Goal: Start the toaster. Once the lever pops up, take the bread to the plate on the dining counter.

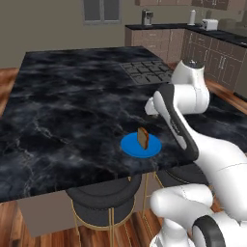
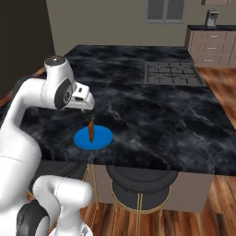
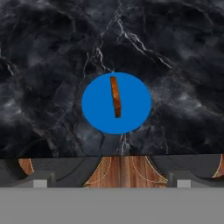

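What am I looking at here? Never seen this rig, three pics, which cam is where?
All three are rendered, not real. The machine is a white robot arm on a driving base, ending in a two-finger pincer. Two pictures come from cameras on the base, behind the arm to its left and right. The third looks down from the hand itself, with its finger tips at the bottom.

The black marble slab is the dining counter, with round stools below its edge. On it lies a blue plate, and the bread stands on edge on that plate. The pincer hangs above it and holds nothing. A toaster sits on the far back counter.
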### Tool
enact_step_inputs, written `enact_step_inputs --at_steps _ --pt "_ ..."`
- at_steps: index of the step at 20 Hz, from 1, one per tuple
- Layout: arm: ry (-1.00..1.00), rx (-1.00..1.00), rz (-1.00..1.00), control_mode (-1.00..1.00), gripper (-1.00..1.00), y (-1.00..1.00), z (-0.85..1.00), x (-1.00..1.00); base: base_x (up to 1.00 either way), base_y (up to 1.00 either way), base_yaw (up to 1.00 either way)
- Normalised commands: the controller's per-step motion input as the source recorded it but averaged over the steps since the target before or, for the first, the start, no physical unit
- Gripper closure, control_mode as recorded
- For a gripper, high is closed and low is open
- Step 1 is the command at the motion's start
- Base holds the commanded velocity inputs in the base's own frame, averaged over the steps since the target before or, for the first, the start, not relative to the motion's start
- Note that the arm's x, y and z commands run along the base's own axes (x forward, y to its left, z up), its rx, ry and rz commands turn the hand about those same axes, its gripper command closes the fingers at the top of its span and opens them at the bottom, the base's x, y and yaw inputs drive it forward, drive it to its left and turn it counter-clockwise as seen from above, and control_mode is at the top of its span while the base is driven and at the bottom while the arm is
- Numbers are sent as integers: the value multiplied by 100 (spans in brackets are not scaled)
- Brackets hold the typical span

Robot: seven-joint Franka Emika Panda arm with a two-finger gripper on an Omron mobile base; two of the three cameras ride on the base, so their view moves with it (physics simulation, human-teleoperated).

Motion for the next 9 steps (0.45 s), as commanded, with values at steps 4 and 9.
enact_step_inputs --at_steps 4,9 --pt "-4 0 -15 -100 -100 0 36 -100 0 0 0" --pt "-4 0 -9 -100 -100 0 1 -85 0 0 0"
